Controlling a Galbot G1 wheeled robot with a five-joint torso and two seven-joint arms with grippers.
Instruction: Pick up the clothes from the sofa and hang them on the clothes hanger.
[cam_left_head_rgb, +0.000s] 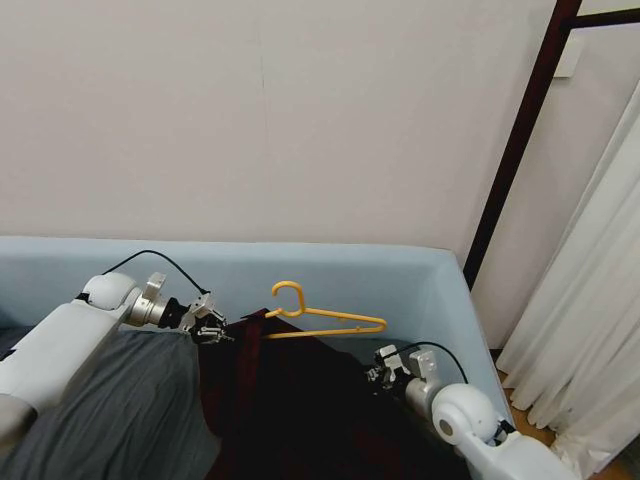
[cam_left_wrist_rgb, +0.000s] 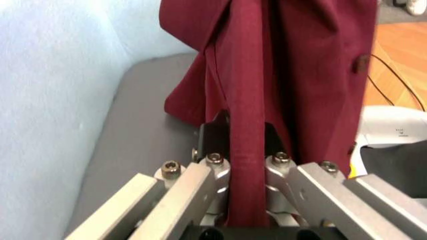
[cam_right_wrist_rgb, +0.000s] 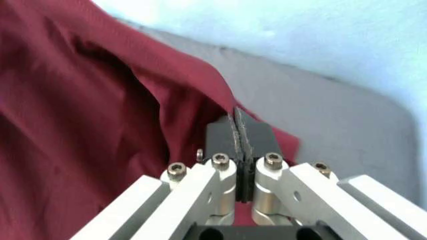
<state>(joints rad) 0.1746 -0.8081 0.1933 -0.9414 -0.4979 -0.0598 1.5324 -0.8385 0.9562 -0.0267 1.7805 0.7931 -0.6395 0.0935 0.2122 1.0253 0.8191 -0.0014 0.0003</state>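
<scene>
One dark red garment (cam_left_head_rgb: 290, 400) stretches over the sofa (cam_left_head_rgb: 350, 272) just below the one yellow hanger (cam_left_head_rgb: 322, 322). The hanger's long bar runs sideways along the backrest, with its hook toward the wall. Left of the hanger, the left tool (cam_left_head_rgb: 212, 330) pinches a garment fold. Right of the hanger, the right tool (cam_left_head_rgb: 377, 374) is pressed together on the garment's edge. The garment's lower part is cut off.
</scene>
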